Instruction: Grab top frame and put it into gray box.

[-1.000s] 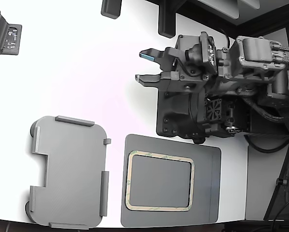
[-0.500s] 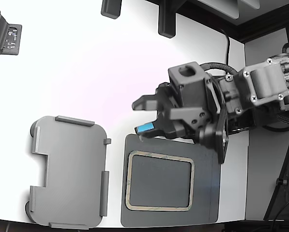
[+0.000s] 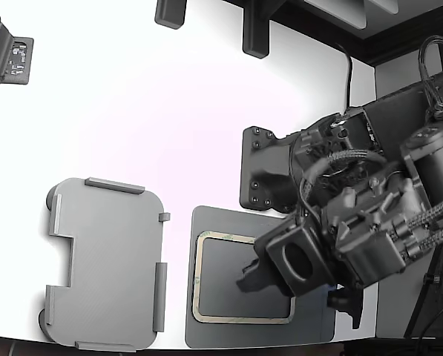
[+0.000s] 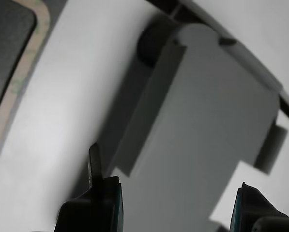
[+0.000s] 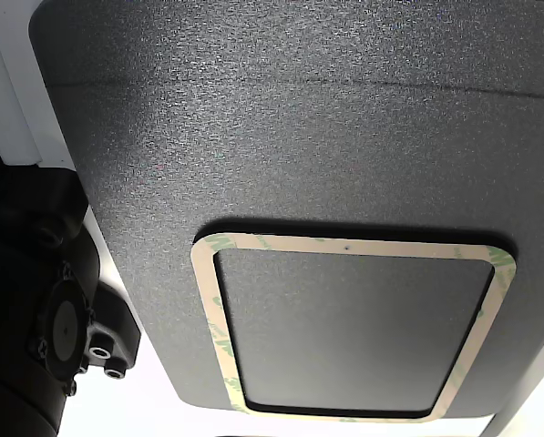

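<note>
cream-edged frame (image 3: 243, 278) flat on dark mat (image 3: 317, 245), beside gray box (image 3: 106, 263) on white desk (image 3: 132, 111); hand (image 4: 175, 205) open, empty, above frame

Top frame (image 3: 206, 293) on mat (image 3: 317, 245), beside gray box (image 3: 106, 263)

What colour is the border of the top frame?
Cream-beige with faint greenish marks; the top frame shows best in the other view, lying on the dark gray mat.
</note>
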Robot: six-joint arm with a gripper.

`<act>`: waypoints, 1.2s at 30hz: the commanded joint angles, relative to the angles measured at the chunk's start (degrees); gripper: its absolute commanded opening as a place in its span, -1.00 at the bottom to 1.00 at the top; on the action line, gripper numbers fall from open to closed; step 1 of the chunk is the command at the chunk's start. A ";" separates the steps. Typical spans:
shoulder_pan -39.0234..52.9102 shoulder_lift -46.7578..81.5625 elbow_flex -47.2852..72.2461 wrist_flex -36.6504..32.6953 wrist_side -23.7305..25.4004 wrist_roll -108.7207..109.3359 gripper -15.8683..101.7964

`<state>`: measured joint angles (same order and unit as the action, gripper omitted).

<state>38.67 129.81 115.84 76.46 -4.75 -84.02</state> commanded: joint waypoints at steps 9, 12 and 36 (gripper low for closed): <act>18.28 -4.57 -3.69 7.03 0.09 -7.73 0.87; 21.71 -8.88 -6.50 9.84 0.00 -9.32 0.89; 39.29 -33.66 -12.83 8.53 4.13 -9.58 0.93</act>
<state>78.40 95.62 103.89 85.96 -0.62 -93.78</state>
